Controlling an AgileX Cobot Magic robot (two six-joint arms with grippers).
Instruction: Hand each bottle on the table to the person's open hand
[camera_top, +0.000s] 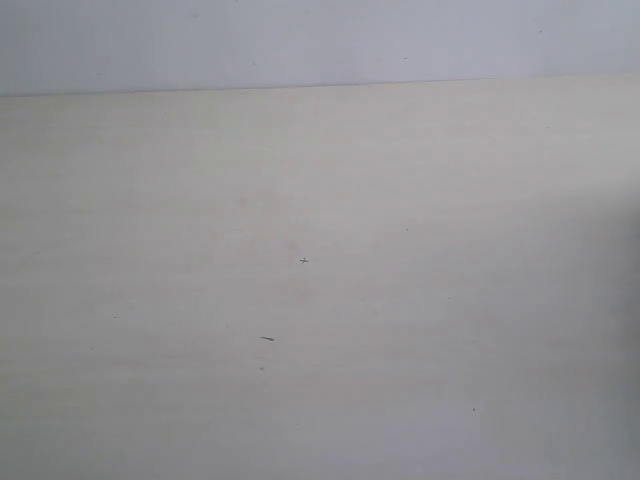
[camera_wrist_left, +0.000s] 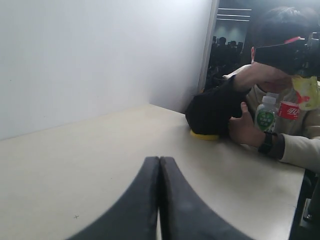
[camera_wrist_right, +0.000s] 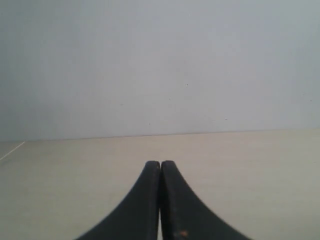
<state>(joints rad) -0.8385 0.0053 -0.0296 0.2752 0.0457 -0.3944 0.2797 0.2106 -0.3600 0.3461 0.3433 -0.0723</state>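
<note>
Hanging over the table (camera_wrist_left: 75, 165) with the left gripper (camera_wrist_left: 159, 160) pressed together, pinching nothing. Likewise pressing the right gripper (camera_wrist_right: 160, 163) together, empty. The green-labelled white bottle (camera_wrist_left: 266, 116) and the red-labelled bottle (camera_wrist_left: 289, 110) are against the person (camera_wrist_left: 300, 150) at the table's far edge, just beside the hand (camera_wrist_left: 247, 129).

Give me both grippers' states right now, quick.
Left gripper: closed, fingers pressed together, holding nothing.
Right gripper: closed, fingers pressed together, holding nothing.

We see a plain white wall (camera_wrist_left: 100, 60), 1 seated person (camera_wrist_left: 272, 75) in a pale top wearing a dark wristwatch (camera_wrist_left: 266, 144), and a dim crowd (camera_wrist_left: 223, 50) beyond.
</note>
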